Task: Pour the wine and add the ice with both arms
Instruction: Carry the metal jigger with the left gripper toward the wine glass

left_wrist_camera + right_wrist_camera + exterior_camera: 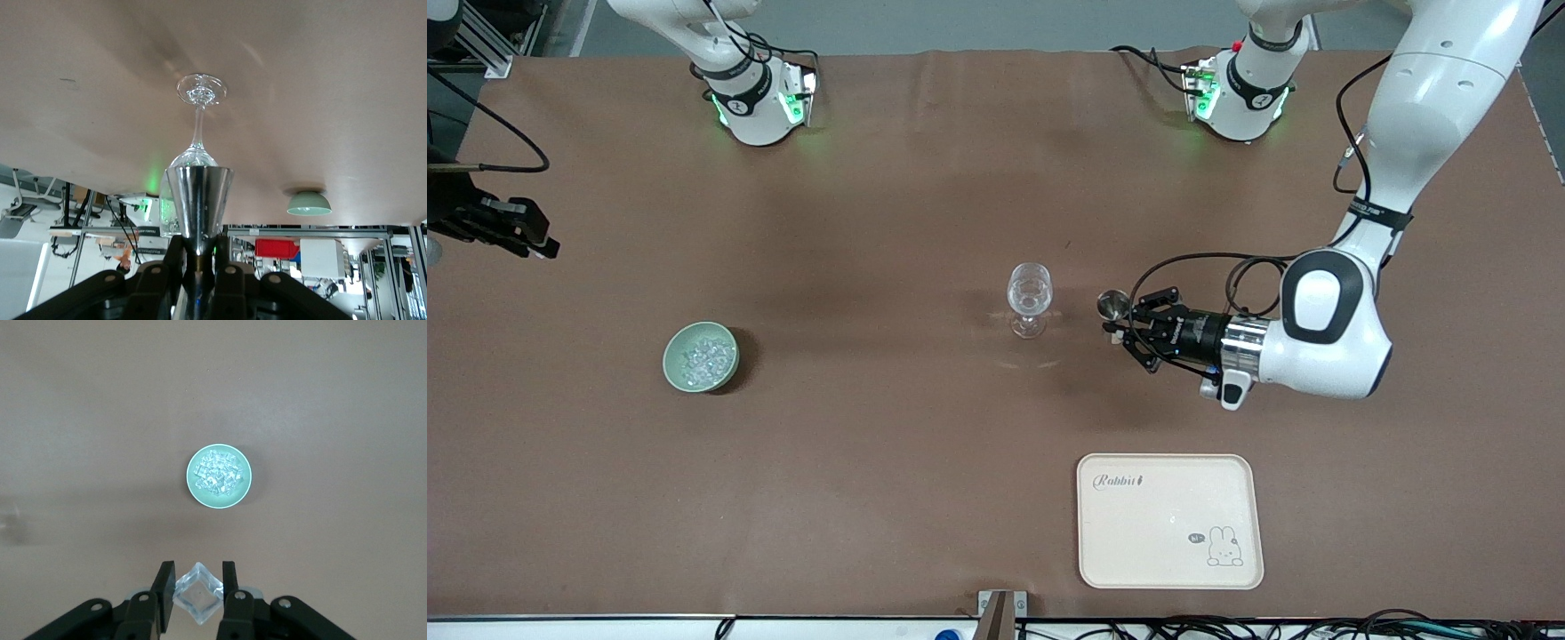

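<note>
left pincer [1116, 324] clamped steel jigger [1110, 305], mouth toward wine glass [1029, 298] just beside | right pincer [197, 587] gripped ice cube [197, 593] above bowl [218, 477], well apart from glass

The left arm [1414, 133] is reached down from its base and bent sharply at the wrist, so that the left tool [1116, 327] is laid almost level above the counter [925, 462], pointed toward the right arm's end. Its fingers are clamped on a small metal measuring cup [199, 200]. The right tool [198, 587] is held high, pointed straight down, and an ice cube [197, 593] is pinched between its fingers.
</note>
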`<state>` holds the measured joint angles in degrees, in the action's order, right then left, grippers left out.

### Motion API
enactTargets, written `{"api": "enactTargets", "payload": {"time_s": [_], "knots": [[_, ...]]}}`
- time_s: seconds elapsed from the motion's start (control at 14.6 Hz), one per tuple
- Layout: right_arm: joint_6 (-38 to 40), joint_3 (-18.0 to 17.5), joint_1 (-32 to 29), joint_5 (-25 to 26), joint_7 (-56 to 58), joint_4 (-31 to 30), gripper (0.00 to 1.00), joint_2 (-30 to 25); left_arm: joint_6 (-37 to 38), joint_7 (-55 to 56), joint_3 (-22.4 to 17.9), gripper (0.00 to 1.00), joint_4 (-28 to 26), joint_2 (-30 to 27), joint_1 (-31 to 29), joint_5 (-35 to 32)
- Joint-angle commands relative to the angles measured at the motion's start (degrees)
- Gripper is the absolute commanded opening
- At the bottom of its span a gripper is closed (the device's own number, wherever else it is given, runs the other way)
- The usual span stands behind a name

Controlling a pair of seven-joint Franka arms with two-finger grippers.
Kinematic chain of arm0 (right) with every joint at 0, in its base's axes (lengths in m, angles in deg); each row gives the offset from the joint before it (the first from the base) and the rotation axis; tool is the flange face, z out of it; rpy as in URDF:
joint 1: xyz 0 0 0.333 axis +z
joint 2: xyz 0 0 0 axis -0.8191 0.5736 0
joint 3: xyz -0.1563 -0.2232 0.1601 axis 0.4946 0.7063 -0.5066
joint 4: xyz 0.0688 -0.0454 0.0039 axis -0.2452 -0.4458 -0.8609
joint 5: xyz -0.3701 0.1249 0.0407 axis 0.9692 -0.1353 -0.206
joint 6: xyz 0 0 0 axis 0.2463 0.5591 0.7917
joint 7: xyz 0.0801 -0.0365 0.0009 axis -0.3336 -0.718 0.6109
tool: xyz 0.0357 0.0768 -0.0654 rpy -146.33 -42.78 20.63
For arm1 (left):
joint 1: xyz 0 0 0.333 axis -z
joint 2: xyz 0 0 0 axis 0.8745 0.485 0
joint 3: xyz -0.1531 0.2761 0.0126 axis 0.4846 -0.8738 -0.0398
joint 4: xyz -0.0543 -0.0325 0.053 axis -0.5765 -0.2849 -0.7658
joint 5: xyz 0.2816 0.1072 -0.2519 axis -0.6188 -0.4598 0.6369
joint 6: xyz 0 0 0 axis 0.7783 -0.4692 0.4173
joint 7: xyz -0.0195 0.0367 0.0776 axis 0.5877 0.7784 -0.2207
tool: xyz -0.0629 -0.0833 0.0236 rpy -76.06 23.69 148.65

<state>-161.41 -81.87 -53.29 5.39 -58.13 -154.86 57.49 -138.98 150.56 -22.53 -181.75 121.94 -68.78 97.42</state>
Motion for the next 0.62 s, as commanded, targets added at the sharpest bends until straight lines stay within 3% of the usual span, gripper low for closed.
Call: {"api": "enactTargets", "payload": {"time_s": [0.0, 0.55], "knots": [[0.44, -0.24, -0.13, -0.41, -0.41, 0.12, 0.05, -0.12, -4.04, 1.09, -0.34, 0.01, -4.13, -3.28, 1.55, 1.18], [0.44, -0.42, 0.22, -0.41, -0.67, 0.12, 0.06, -0.12, -8.88, 7.94, -0.34, 0.01, -7.46, -6.79, 6.91, 0.21]]}}
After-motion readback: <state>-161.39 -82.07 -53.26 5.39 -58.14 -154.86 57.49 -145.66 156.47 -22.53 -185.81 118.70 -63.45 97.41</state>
